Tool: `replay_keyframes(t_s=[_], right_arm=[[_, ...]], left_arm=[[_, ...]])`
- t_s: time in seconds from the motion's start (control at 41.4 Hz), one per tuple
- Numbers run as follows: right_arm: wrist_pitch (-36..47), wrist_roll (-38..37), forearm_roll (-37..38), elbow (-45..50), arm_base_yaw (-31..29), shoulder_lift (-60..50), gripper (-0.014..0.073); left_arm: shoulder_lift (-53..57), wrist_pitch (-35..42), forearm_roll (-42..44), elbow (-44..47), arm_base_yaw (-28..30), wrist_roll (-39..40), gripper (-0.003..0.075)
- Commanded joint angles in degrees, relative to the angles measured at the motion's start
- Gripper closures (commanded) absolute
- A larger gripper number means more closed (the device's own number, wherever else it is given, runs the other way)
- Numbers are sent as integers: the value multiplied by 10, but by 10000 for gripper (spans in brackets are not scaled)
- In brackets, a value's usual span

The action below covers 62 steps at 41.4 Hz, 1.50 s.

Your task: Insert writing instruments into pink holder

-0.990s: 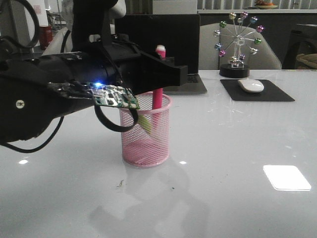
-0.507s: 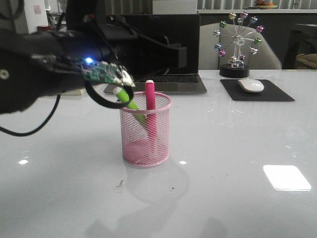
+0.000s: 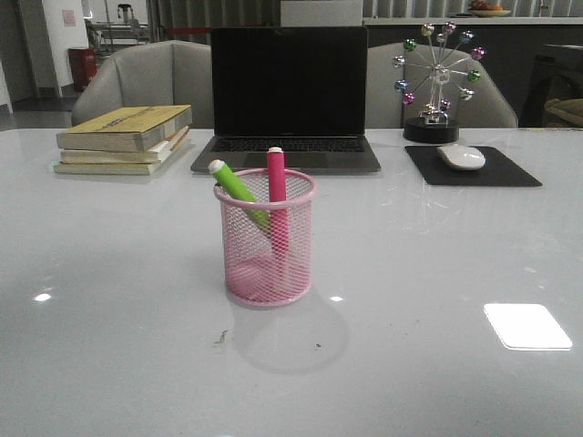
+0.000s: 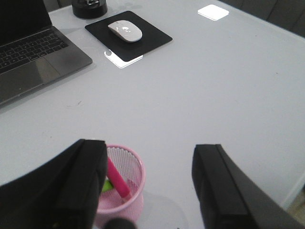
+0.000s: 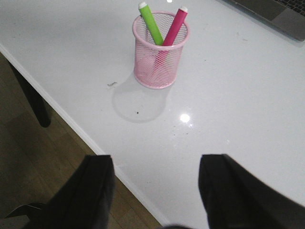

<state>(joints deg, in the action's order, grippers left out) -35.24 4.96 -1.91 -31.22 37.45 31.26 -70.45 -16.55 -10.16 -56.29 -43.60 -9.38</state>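
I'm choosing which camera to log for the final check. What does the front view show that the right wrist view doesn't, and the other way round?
Only the front view shows the stack of books, the laptop's screen, the mouse and the ferris-wheel ornament. Only the right wrist view shows the table's near edge, the floor below and the open right gripper. Both show the pink holder with the green marker and pink marker standing in it.

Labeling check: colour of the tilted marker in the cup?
Lime green marker, white tip; clearest in front view.
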Motion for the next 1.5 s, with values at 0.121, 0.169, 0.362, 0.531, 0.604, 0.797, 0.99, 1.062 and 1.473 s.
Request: replay_keyframes(t_s=[0.121, 0.169, 0.362, 0.531, 0.604, 0.797, 0.99, 1.062, 1.473], right_arm=[[40, 4, 2, -16, -3, 1, 95], [40, 4, 2, -16, -3, 1, 95], [40, 4, 2, -16, -3, 1, 95], [42, 4, 2, -16, -3, 1, 95], [45, 4, 2, -16, -3, 1, 95], [45, 4, 4, -16, -3, 1, 95], [45, 4, 8, -16, -3, 1, 95], [45, 4, 8, -16, -3, 1, 104], [43, 4, 8, -16, -3, 1, 537]], left_arm=[[137, -133, 19, -23, 4, -2, 262], [163, -161, 22, -18, 4, -2, 262], [266, -203, 44, 50, 4, -2, 262], [334, -204, 59, 115, 4, -2, 262], [352, -204, 64, 134, 4, -2, 262], [363, -206, 90, 156, 4, -2, 262], [363, -191, 102, 156, 4, 6, 264], [363, -191, 102, 156, 4, 6, 272], [363, -191, 102, 156, 4, 41, 575]])
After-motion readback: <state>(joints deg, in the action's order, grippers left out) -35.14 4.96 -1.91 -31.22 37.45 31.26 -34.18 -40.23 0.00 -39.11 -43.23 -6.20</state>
